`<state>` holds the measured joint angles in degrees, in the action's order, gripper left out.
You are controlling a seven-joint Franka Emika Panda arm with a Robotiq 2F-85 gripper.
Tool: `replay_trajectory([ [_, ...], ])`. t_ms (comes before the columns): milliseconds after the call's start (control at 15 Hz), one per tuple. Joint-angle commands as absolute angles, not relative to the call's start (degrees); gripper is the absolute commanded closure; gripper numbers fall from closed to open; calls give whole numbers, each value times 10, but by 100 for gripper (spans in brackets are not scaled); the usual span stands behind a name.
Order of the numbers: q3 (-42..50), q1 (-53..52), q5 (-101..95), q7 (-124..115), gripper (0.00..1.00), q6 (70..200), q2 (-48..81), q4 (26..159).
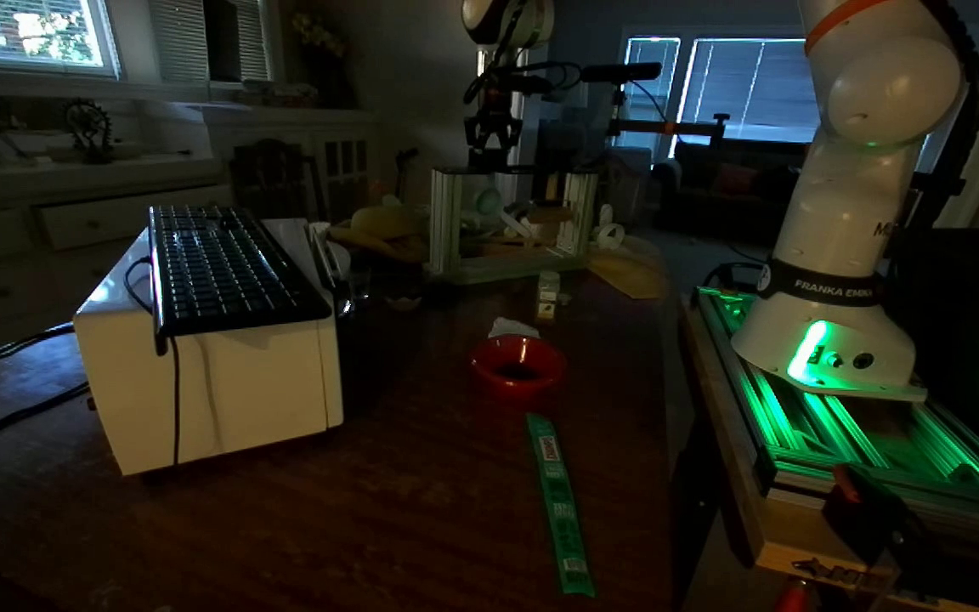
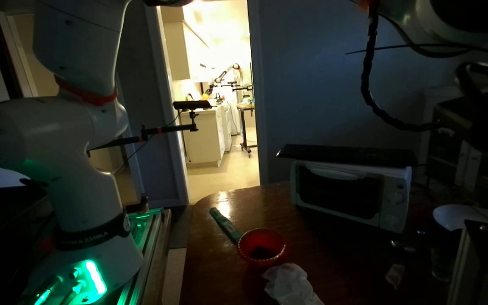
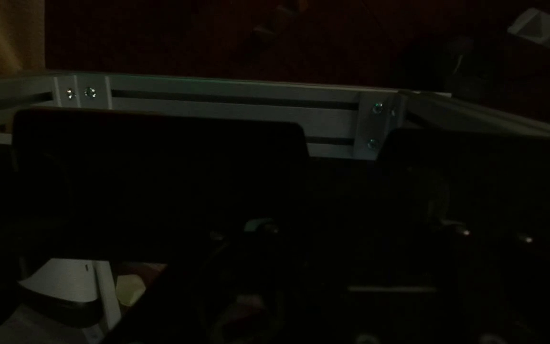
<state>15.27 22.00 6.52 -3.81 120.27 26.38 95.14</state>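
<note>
My gripper (image 1: 492,144) points down over an open metal frame (image 1: 445,225) at the far end of the table, in an exterior view. Directly under its fingers is the frame's dark top crossbar. Whether the jaws touch it is too dark to tell. In the wrist view a broad black shape (image 3: 160,157) covers most of the picture, with the grey metal rail (image 3: 237,102) behind it. The fingertips cannot be made out there. Inside the frame lie a pale green round thing (image 1: 487,201) and several pale pieces.
A red bowl (image 1: 517,387) stands mid-table, with a crumpled white bag (image 2: 290,284) beside it and a green strip packet (image 1: 562,510) nearby. A small bottle (image 1: 547,293) stands nearer the frame. A white toaster oven (image 1: 226,399) carries a black keyboard (image 1: 226,263).
</note>
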Motion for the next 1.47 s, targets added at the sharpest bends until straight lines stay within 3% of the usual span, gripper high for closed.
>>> replay_trajectory([
  [0, 147, 228, 79, -22, 54, 1224, 275, 964],
  [67, 147, 228, 79, -21, 69, 1225, 275, 964],
  [200, 146, 228, 81, -19, 77, 1227, 271, 964],
  [1400, 166, 200, 42, -87, 78, 1134, 179, 1000],
])
